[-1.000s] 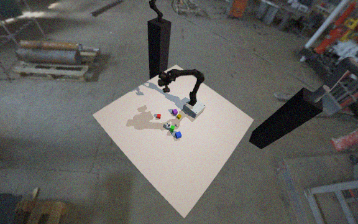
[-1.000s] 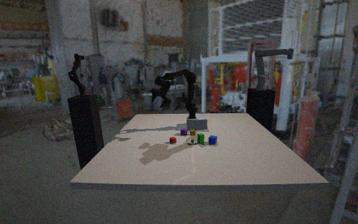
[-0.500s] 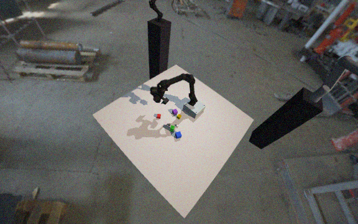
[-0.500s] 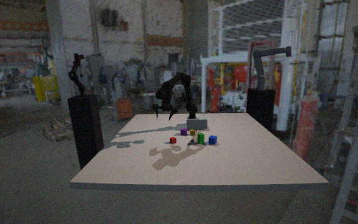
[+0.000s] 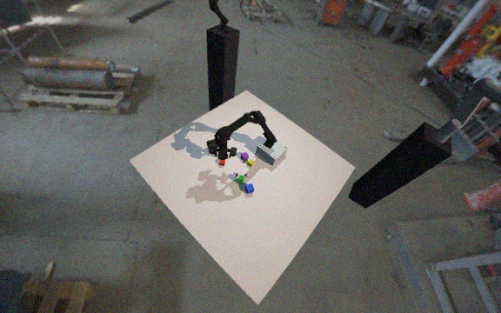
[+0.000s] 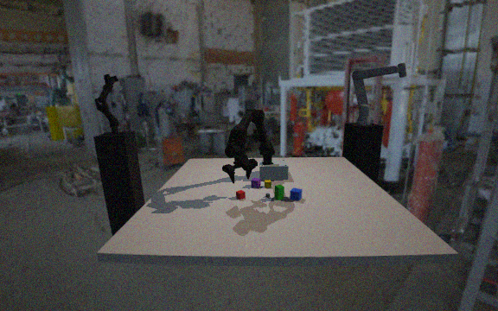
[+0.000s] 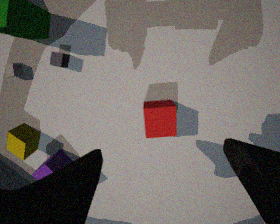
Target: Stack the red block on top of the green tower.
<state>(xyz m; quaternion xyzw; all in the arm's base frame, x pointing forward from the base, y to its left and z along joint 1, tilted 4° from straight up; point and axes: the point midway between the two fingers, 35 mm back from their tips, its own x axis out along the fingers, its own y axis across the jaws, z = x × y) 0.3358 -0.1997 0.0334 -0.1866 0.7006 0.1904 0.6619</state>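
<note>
The red block (image 5: 222,163) (image 6: 240,194) (image 7: 160,117) lies alone on the table (image 5: 255,243) (image 6: 318,233). The green tower (image 5: 241,179) (image 6: 279,192) stands upright to its right, and in the wrist view (image 7: 18,16) it sits at the top left edge. My gripper (image 5: 222,154) (image 6: 240,176) (image 7: 164,151) is open and empty. It hangs a little above the red block, and the block shows between and just beyond the two fingertips in the wrist view.
A blue block (image 5: 249,188) (image 6: 296,193) lies right beside the green tower. A purple block (image 5: 244,156) (image 6: 255,182) (image 7: 51,165) and a yellow block (image 5: 250,163) (image 6: 267,184) (image 7: 22,140) lie near the arm's grey base (image 5: 271,152) (image 6: 273,173). A small grey piece (image 6: 268,195) (image 7: 64,60) lies by the tower.
</note>
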